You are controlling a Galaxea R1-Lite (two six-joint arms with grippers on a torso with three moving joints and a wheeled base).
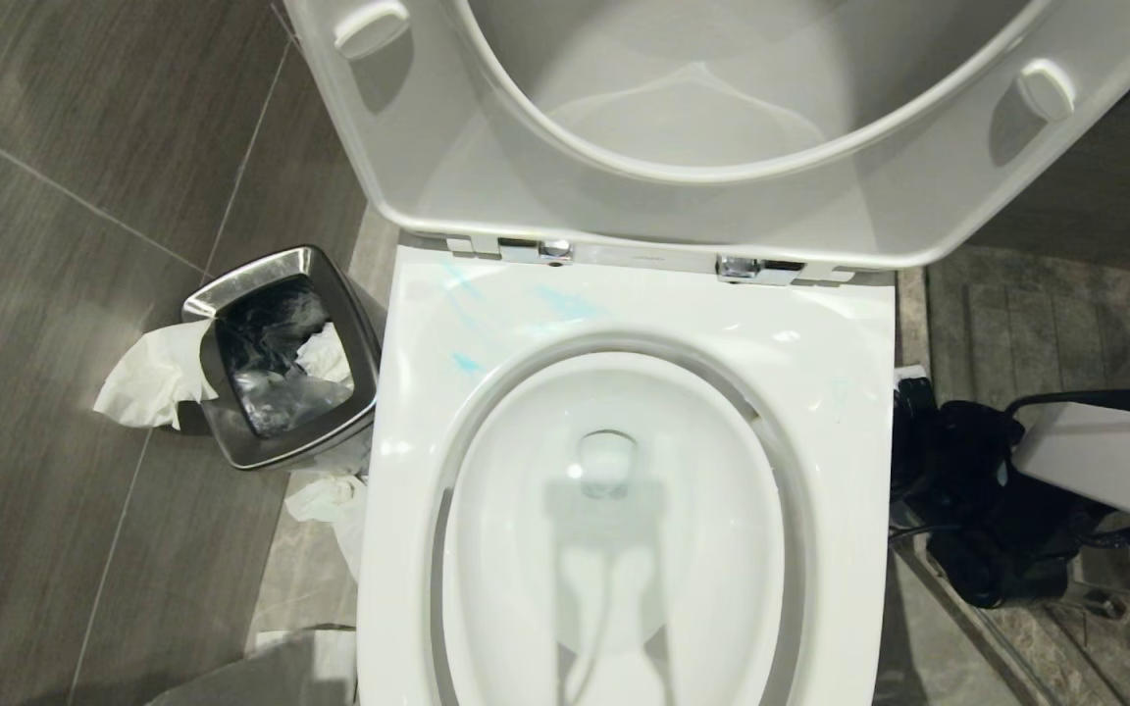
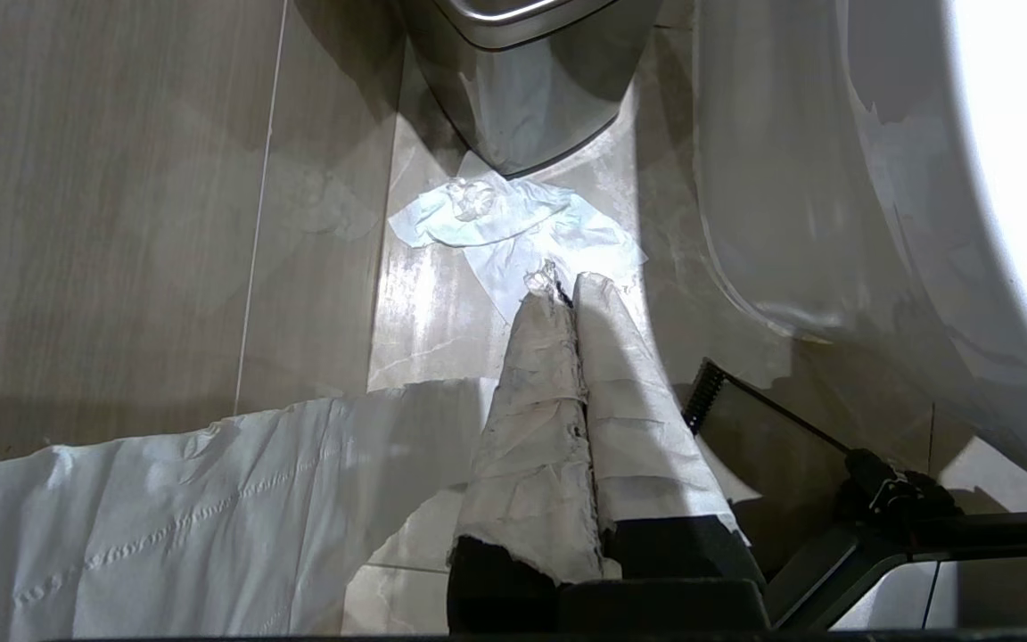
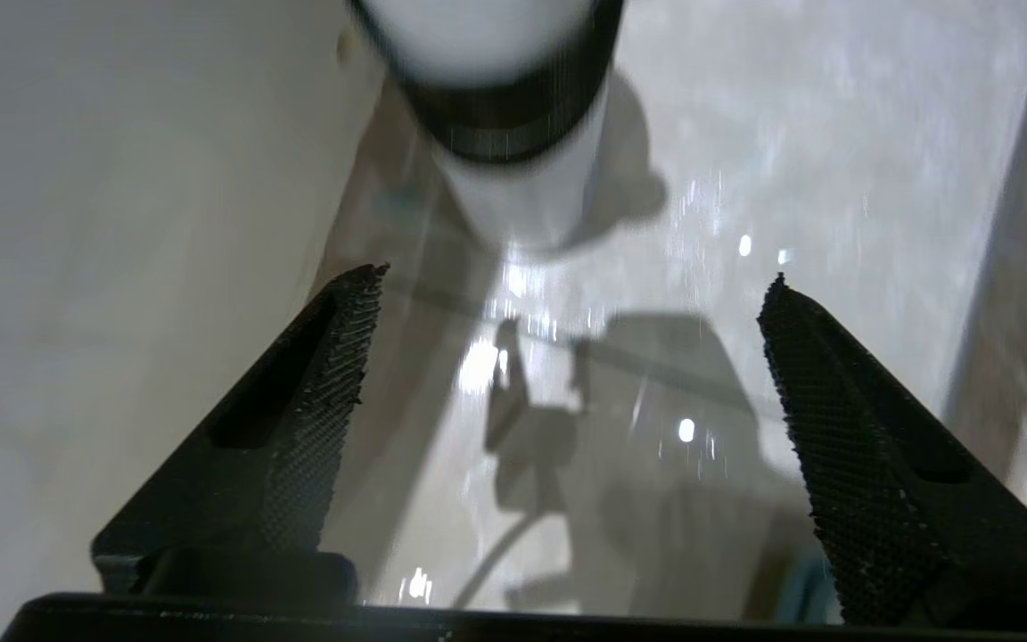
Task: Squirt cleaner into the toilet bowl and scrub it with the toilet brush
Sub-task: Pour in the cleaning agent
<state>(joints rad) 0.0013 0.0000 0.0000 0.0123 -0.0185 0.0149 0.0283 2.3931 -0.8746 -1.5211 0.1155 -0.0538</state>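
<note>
Sitting at nine o'clock from the toilet bowl (image 1: 849,392) is a steel waste bin (image 1: 281,358) with tissue (image 1: 148,378) hanging out. Blue cleaner (image 1: 467,363) streaks the rim at eleven o'clock. The left gripper (image 2: 558,290) is pressed together, low by the floor. The right gripper (image 3: 567,294) is spread wide, holding nothing, reaching toward a white bottle (image 3: 513,178).
</note>
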